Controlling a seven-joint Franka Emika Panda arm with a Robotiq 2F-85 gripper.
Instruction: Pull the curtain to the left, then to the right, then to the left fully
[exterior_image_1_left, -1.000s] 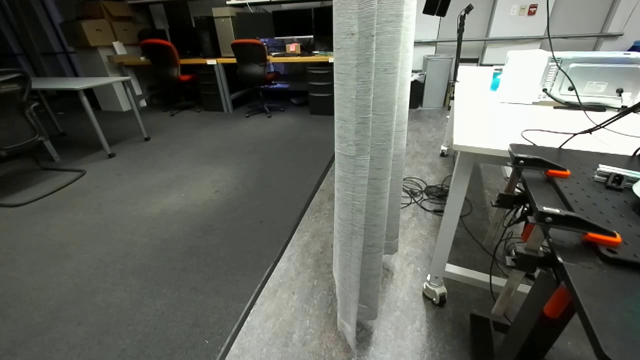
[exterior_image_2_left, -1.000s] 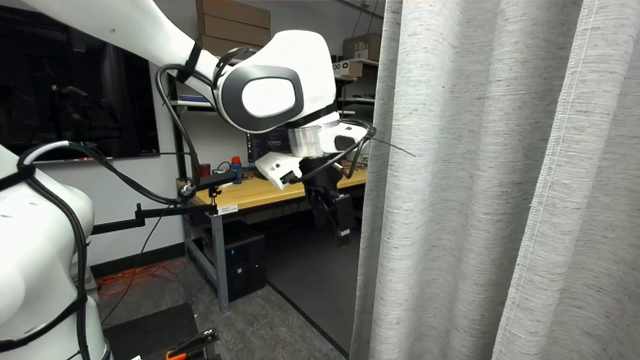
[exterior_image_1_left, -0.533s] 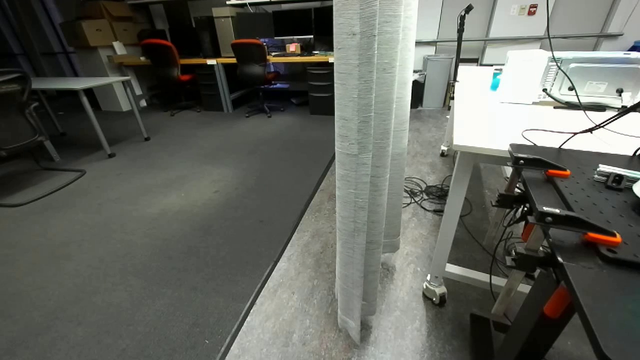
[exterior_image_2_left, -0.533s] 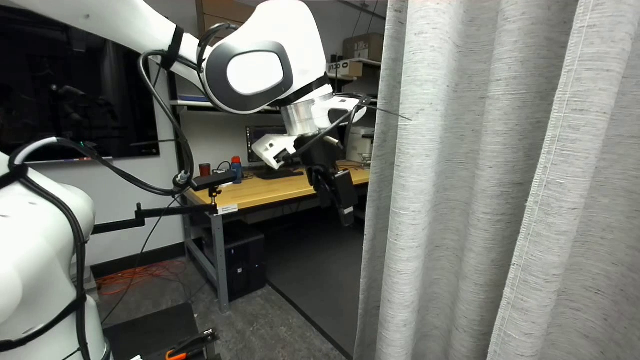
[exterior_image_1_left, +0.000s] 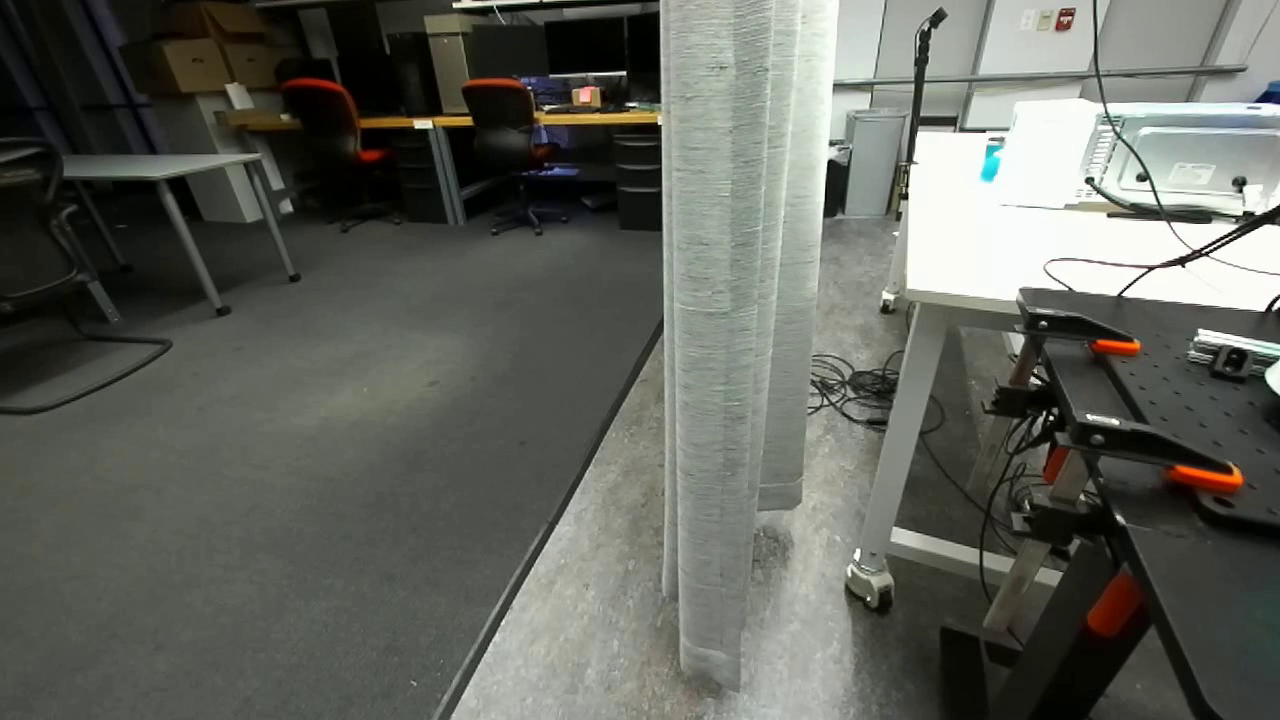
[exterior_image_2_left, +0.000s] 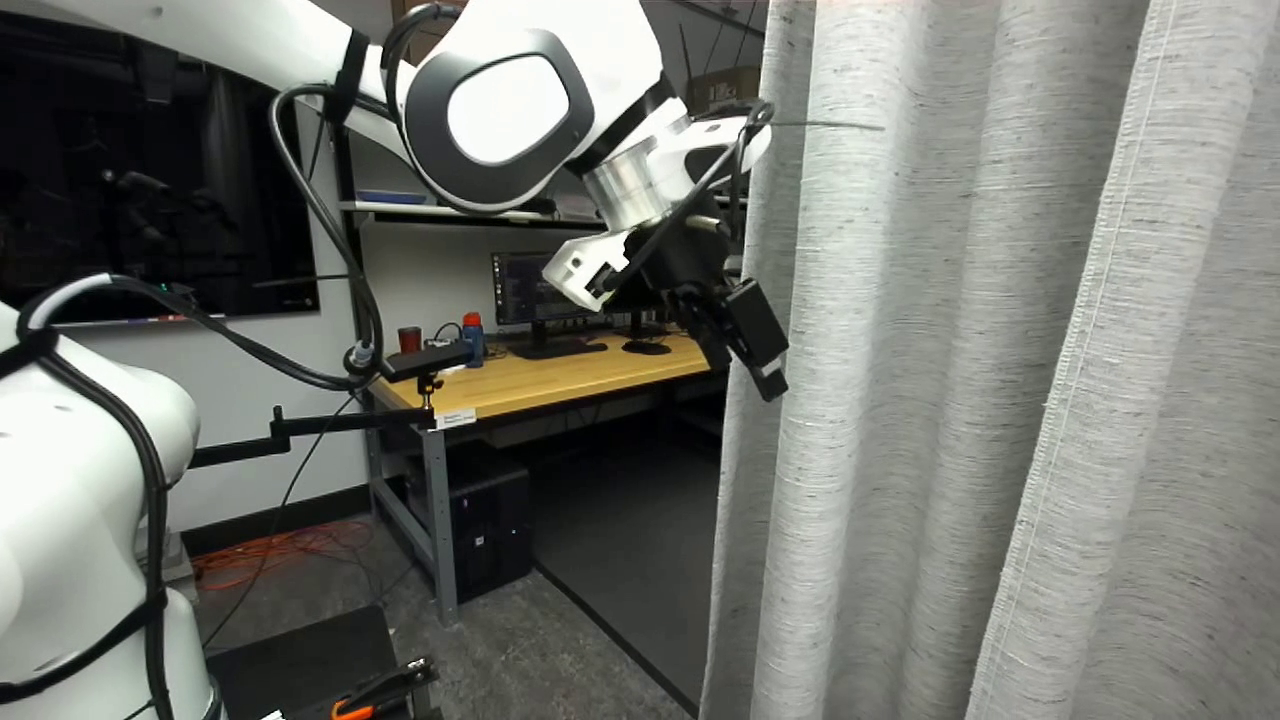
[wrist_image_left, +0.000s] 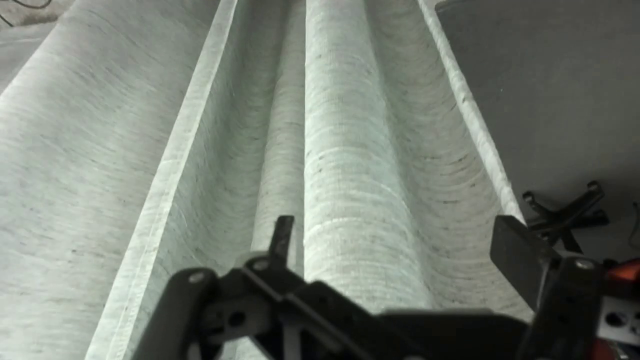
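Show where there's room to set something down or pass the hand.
Bare: carpet between the chair at picture left and the curtain; wooden desk between screen stands and front edge. Crowded: tangled cables between curtain and white table; around the hand, where curtain mostly fills the wrist view.

Legible text: none. Marks noted, in the exterior views, all too small or blurred to read. Item: white label (exterior_image_2_left: 454, 418) on the edge of the wooden desk (exterior_image_2_left: 580, 380). Item: dark print (exterior_image_2_left: 722, 92) on the cardboard box (exterior_image_2_left: 744, 82), partly hidden. Item: faint screen contents (exterior_image_2_left: 515, 285) on the monitor (exterior_image_2_left: 530, 290). Item: pale label (exterior_image_1_left: 1193, 175) on the white appliance (exterior_image_1_left: 1222, 148). Item: white marking (exterior_image_1_left: 1066, 18) on the red wall fitting (exterior_image_1_left: 1065, 20). Item: pale mark (exterior_image_1_left: 1104, 420) on the nearer black clamp (exterior_image_1_left: 1150, 441).
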